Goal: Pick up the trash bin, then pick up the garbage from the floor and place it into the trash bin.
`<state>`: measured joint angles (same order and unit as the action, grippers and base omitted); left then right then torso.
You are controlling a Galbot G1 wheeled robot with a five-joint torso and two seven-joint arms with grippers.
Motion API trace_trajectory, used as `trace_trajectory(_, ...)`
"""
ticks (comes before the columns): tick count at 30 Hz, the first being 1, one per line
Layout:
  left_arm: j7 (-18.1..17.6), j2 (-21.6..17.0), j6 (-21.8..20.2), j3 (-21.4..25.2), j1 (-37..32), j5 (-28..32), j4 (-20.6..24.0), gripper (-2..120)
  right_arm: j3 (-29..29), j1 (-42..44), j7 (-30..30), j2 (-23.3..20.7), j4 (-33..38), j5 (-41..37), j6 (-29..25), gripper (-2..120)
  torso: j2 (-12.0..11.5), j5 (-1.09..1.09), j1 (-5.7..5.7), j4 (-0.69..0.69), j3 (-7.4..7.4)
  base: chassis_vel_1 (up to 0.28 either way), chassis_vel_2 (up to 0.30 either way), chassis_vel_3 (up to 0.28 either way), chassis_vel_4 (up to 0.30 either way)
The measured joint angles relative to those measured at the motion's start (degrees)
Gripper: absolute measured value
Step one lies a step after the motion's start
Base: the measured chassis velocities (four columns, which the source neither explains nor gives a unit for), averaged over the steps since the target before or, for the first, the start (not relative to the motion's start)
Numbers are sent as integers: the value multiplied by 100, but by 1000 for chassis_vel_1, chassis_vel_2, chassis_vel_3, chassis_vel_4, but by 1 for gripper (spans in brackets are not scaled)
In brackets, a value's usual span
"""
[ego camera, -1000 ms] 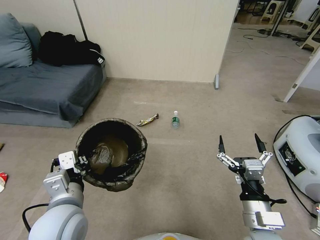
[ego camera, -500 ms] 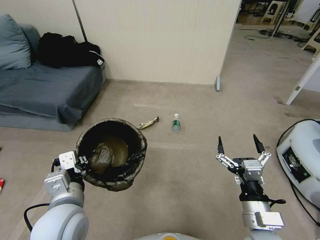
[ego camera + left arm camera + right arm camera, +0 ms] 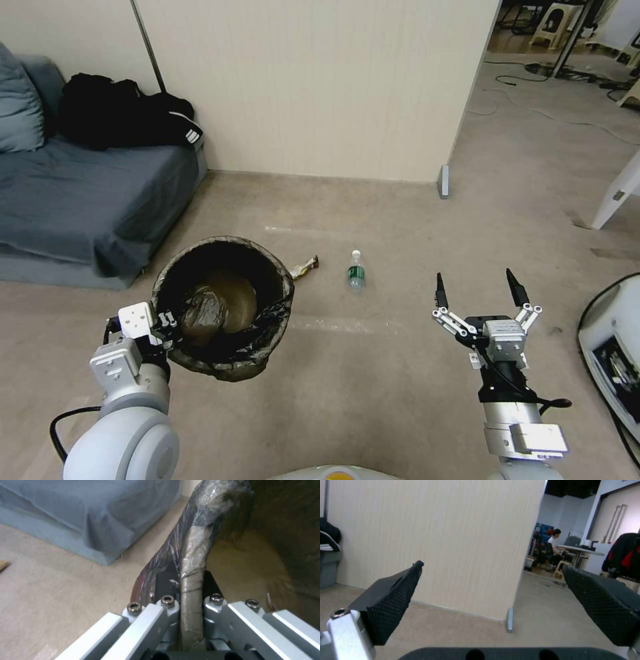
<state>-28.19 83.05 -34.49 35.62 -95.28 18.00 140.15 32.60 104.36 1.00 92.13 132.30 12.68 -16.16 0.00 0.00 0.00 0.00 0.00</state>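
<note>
My left gripper (image 3: 163,325) is shut on the near rim of the trash bin (image 3: 267,327), holding it off the floor at the lower left of the head view. Its dark liner is crumpled at the brownish bottom. In the left wrist view the fingers (image 3: 166,590) pinch the bag-covered rim (image 3: 195,550). On the floor beyond lie a small clear bottle (image 3: 355,271) and a gold foil wrapper (image 3: 305,267) partly hidden behind the bin. My right gripper (image 3: 477,287) hangs open and empty to the bottle's right; the right wrist view shows its fingertips (image 3: 393,597) wide apart.
A grey sofa (image 3: 73,193) with a black clothes heap (image 3: 123,120) stands at the left. A beige partition wall (image 3: 313,87) ends at a metal foot (image 3: 443,181). A white machine (image 3: 617,353) sits at the right edge. Open floor lies ahead.
The whole head view has shifted: the camera has moved forward and turned. The bottle and wrapper now sit lower and nearer. Both arms keep their poses.
</note>
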Motion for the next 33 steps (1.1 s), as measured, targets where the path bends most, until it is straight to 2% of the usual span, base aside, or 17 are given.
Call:
trace_trajectory(16,73,43,72,-9,58,-10,-39,0,3,-2,-1,0,-1,1,3,100,0,0,0,0,0,-157,153,146,-147)
trace_trajectory(33,203,43,152,-23,82,-44,-97,0,-4,-23,-45,0,-1,19,-152,100,0,0,0,0,0,-13,13,17,-13)
